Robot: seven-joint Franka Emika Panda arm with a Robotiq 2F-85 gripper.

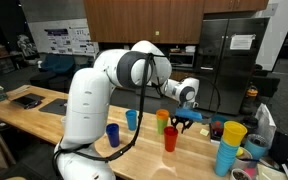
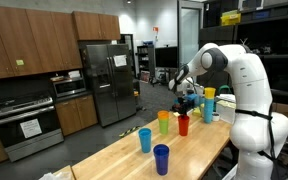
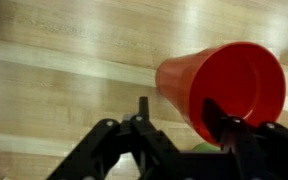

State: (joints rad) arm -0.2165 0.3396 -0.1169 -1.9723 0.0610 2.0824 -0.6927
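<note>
A red cup (image 3: 229, 75) fills the right of the wrist view, standing on the wooden table (image 3: 54, 60). My gripper (image 3: 178, 106) straddles its near rim. The right finger (image 3: 216, 115) reaches inside the cup, while the left finger (image 3: 142, 108) stands outside with a small gap to the wall. Both exterior views show the gripper (image 1: 185, 121) (image 2: 187, 108) just above the red cup (image 1: 170, 139) (image 2: 183, 125). A green cup (image 2: 164, 122) stands close beside it. Inside the green cup an orange cup (image 1: 162, 118) is partly hidden.
A light blue cup (image 1: 132, 119) (image 2: 144, 139) and a dark blue cup (image 1: 112, 134) (image 2: 161, 158) stand further along the table (image 1: 39, 118). A stack of blue cups topped by a yellow one (image 1: 229, 145) (image 2: 209, 103) stands near the table's end, with clutter beside it.
</note>
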